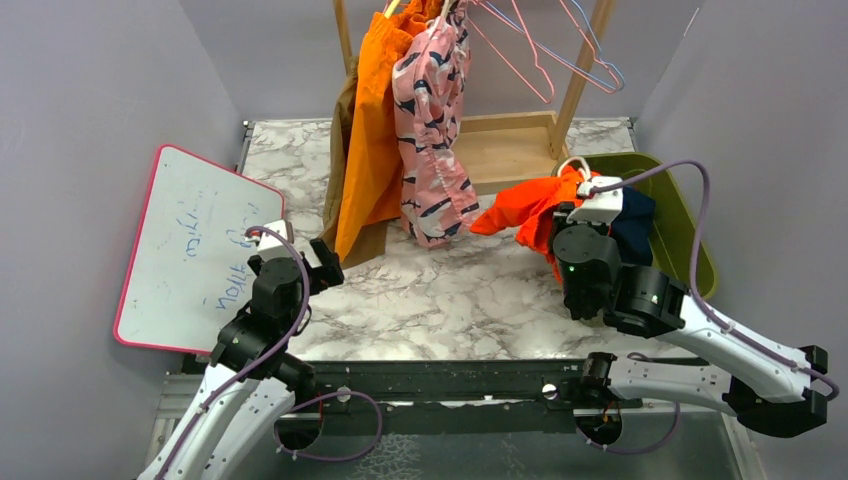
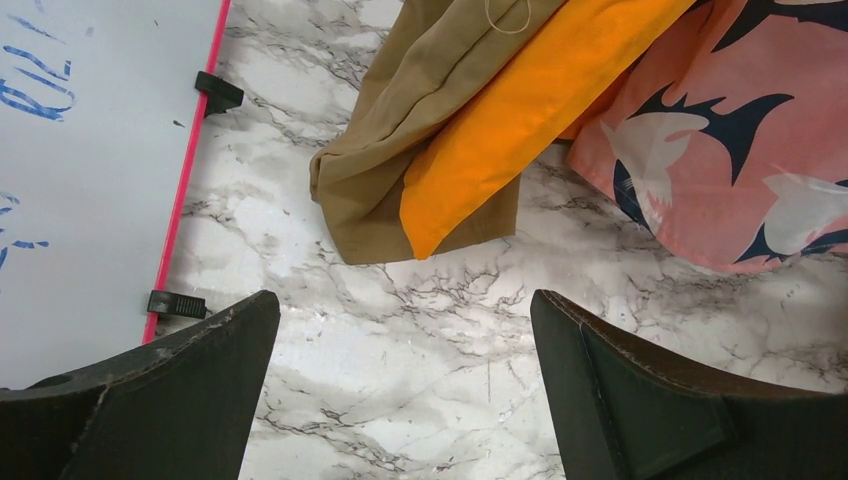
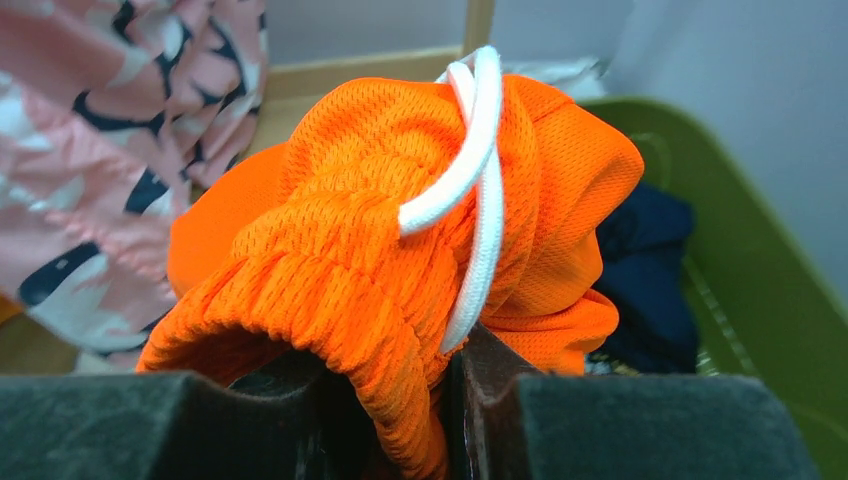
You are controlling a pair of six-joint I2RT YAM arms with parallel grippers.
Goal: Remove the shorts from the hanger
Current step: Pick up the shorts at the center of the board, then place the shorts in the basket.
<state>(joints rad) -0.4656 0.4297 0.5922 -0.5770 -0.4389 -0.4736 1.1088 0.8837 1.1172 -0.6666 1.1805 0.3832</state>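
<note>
Red-orange shorts (image 3: 380, 200) are bunched up, waistband pinched tight in the right claw (image 3: 395, 410), with the white drawstring (image 3: 480, 180) looped over the top, right beside the green bin (image 1: 690, 230). Navy fabric (image 3: 645, 270) lies inside, possibly another pair, hard to tell. Pink shorts (image 1: 430, 130), bright orange shorts (image 1: 370, 150) and tan shorts (image 2: 400, 130) hang from the wooden rack (image 1: 580, 70). The left claw (image 2: 405, 380) gapes wide over the tabletop (image 2: 450, 330).
</note>
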